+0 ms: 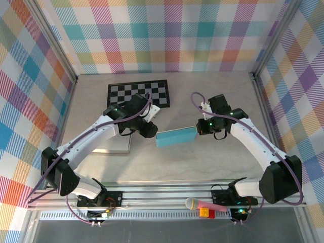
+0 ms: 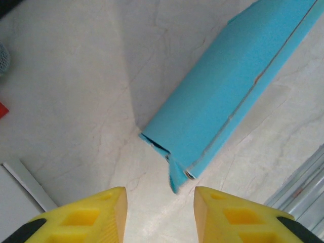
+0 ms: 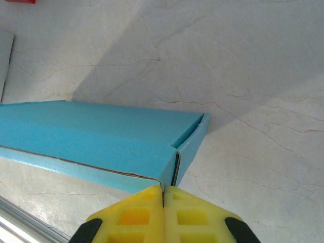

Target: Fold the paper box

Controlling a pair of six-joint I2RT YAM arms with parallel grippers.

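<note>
The blue paper box (image 1: 176,136) is held up above the table between my two grippers. My left gripper (image 1: 150,130) is at its left end. In the left wrist view the box (image 2: 228,96) runs up to the right, and a small loose flap (image 2: 174,179) hangs from its near corner, just ahead of my open left gripper (image 2: 160,195), with nothing between the fingers. My right gripper (image 1: 198,132) is at the box's right end. In the right wrist view my right gripper (image 3: 163,188) is shut, its tips pinching the lower corner of the box (image 3: 91,136), where the end flap gapes slightly.
A black-and-white checkered mat (image 1: 138,94) lies at the back left. A pale flat sheet (image 1: 114,144) sits under the left arm. On the front rail (image 1: 167,195) lie a microphone-like object (image 1: 192,203) and a red block (image 1: 206,212). Plaid walls enclose the table.
</note>
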